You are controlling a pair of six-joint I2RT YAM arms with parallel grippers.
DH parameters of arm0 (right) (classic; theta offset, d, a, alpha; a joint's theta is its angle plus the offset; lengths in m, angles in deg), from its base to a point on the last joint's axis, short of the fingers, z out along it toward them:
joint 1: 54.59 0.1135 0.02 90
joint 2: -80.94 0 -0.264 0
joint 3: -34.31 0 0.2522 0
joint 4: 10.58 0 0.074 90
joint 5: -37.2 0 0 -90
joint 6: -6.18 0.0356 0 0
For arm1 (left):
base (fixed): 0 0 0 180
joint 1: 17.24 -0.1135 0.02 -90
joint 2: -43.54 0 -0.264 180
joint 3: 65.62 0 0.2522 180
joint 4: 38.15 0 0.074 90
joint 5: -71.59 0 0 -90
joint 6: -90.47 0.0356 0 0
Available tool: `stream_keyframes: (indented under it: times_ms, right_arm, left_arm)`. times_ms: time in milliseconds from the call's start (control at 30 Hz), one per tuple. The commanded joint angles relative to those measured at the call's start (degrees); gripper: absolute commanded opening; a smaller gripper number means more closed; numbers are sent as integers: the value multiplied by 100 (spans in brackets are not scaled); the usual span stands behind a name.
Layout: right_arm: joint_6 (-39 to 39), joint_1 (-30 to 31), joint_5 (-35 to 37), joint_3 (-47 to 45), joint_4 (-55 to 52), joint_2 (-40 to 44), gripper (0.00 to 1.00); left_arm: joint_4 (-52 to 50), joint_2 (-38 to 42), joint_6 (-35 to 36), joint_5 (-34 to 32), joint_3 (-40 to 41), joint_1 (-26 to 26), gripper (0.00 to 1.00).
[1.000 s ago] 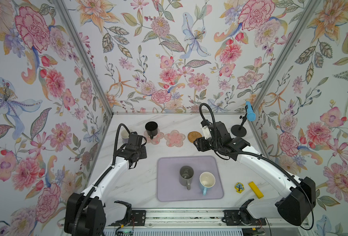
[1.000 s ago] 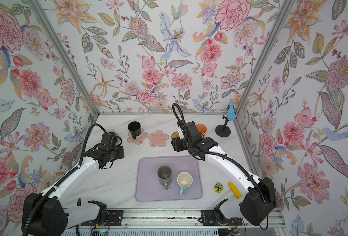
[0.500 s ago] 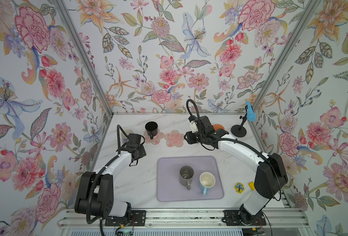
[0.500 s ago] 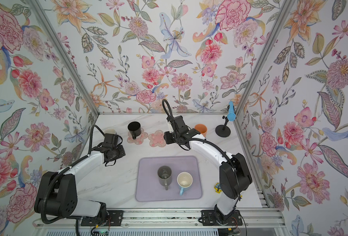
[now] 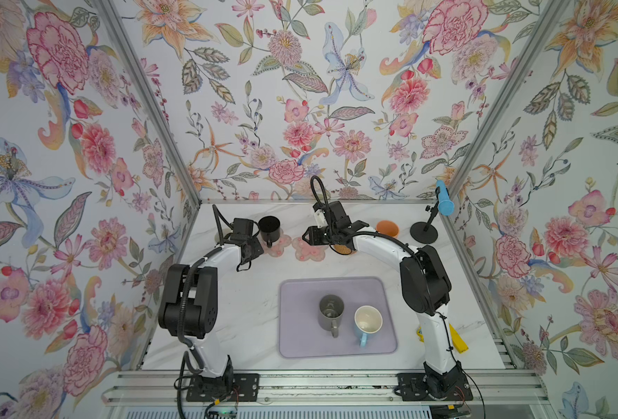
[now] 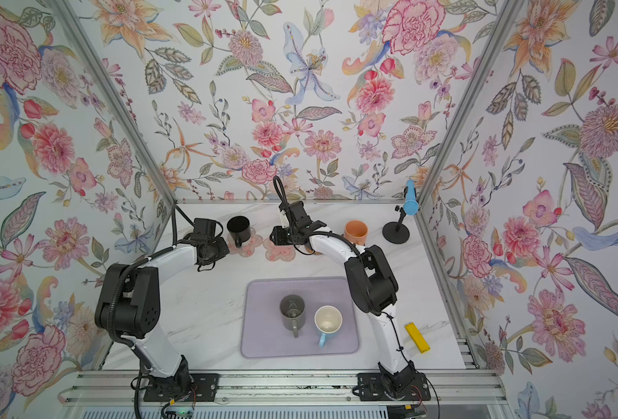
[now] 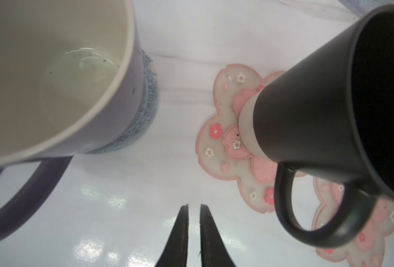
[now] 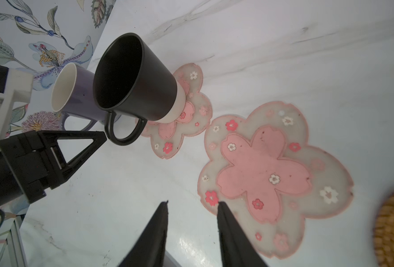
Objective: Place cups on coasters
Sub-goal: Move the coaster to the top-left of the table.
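A black cup (image 5: 269, 226) stands on a pink flower coaster (image 7: 223, 129). Beside it a lavender cup (image 7: 52, 69) rests on a grey-blue knitted coaster (image 7: 145, 111). My left gripper (image 7: 192, 205) hovers over bare table in front of both, shut to a thin slit and holding nothing. My right gripper (image 8: 192, 202) is open and empty at the edge of a second, bare pink flower coaster (image 8: 267, 175). A woven rattan coaster (image 5: 344, 249) lies half under the right arm. A peach-orange cup (image 5: 387, 228) stands at the back right. A grey cup (image 5: 331, 312) and a light blue cup (image 5: 367, 321) stand near the front.
The grey and light blue cups stand on a large lavender mat (image 5: 300, 344). A black round stand (image 5: 423, 232) with a blue head is in the back right corner. A yellow block (image 6: 416, 337) lies at the front right. Flowered walls close in three sides.
My right gripper has moved left, away from the peach-orange cup to the bare flower coaster, and its jaws have narrowed. The left jaws have closed. Both elbows have risen.
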Motion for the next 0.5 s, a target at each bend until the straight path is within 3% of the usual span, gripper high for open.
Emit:
stream_keyframes:
  times_ms: [0, 467]
  right_arm:
    - [344, -100, -203, 379, 225, -282, 38]
    - [767, -87, -400, 1408, 319, -1330, 37]
  left_arm:
    - [191, -247, -160, -29, -207, -85, 14]
    - [1254, -807, -795, 251, -111, -173, 8]
